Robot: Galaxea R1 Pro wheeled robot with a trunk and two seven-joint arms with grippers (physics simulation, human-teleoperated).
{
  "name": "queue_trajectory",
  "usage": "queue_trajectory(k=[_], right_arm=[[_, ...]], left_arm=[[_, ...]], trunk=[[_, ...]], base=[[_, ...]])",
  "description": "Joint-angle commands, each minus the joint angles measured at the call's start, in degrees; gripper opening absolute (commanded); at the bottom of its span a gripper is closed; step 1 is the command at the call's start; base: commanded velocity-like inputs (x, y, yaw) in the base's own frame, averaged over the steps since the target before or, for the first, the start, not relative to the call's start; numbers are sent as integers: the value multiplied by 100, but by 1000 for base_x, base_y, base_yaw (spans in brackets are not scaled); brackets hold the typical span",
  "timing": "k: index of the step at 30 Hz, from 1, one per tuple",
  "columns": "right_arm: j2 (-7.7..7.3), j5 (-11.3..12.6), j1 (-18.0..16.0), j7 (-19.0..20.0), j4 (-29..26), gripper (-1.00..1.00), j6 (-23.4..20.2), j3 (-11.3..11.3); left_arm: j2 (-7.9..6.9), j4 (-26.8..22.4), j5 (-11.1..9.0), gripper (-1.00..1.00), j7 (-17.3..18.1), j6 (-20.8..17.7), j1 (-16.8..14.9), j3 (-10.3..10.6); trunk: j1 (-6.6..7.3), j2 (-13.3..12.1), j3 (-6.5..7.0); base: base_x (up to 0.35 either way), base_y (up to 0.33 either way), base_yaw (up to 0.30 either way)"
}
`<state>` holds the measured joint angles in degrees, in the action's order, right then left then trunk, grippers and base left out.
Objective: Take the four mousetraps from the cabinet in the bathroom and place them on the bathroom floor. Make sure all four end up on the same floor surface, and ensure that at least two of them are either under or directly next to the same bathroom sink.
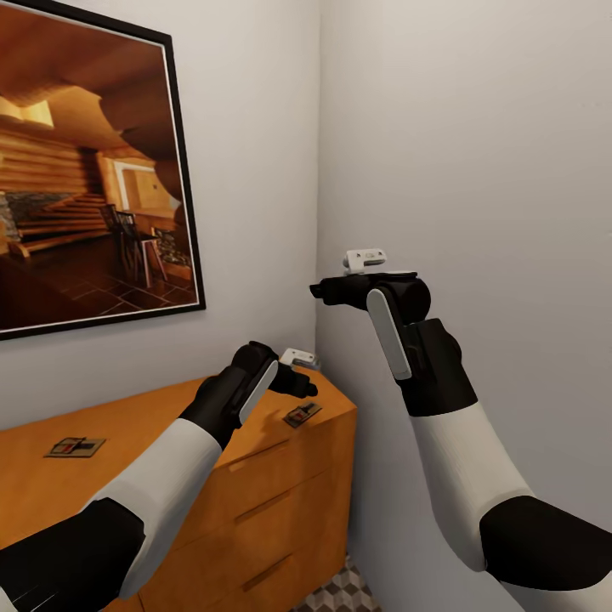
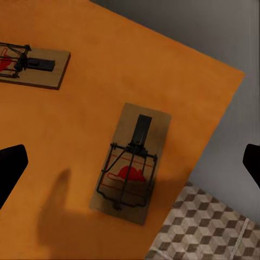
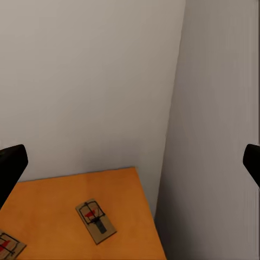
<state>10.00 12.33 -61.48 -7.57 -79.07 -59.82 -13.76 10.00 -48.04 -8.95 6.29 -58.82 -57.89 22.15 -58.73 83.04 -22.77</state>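
Note:
At least three mousetraps lie flat on top of the orange-brown cabinet (image 1: 170, 425), among them one near its right corner (image 1: 303, 415), one farther left (image 1: 76, 446). My left gripper (image 1: 303, 385) hovers open just above the corner mousetrap (image 2: 130, 170), whose board lies between the dark fingertips (image 2: 11, 170); another mousetrap (image 2: 32, 65) lies beyond. My right gripper (image 1: 323, 290) is held higher, near the wall corner, open and empty, looking down on the corner mousetrap (image 3: 96, 221) and another one (image 3: 8, 246). A patch of the bathroom floor (image 1: 340, 591) shows beside the cabinet. The bathroom sink is out of view.
A large black-framed picture (image 1: 85, 170) hangs on the wall above the cabinet. Plain grey walls meet in a corner (image 1: 319, 170) right behind the cabinet's right end. Drawer fronts face me. Cube-patterned tiles (image 2: 211, 227) lie below the cabinet's edge.

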Motion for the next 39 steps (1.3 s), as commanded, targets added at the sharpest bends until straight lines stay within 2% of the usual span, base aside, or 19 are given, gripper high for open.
queue_trajectory(k=[1, 39], right_arm=[[0, 59, -6, -60, -3, 100, -18, -4], [0, 82, -6, -60, -3, 100, -18, -2]], left_arm=[[0, -3, -20, 100, -5, -24, -4, 1], [0, 61, 13, 100, -9, -26, -4, -21]], trunk=[[0, 4, -7], [0, 4, -7]], base=[[0, 0, -51], [0, 0, -7]])
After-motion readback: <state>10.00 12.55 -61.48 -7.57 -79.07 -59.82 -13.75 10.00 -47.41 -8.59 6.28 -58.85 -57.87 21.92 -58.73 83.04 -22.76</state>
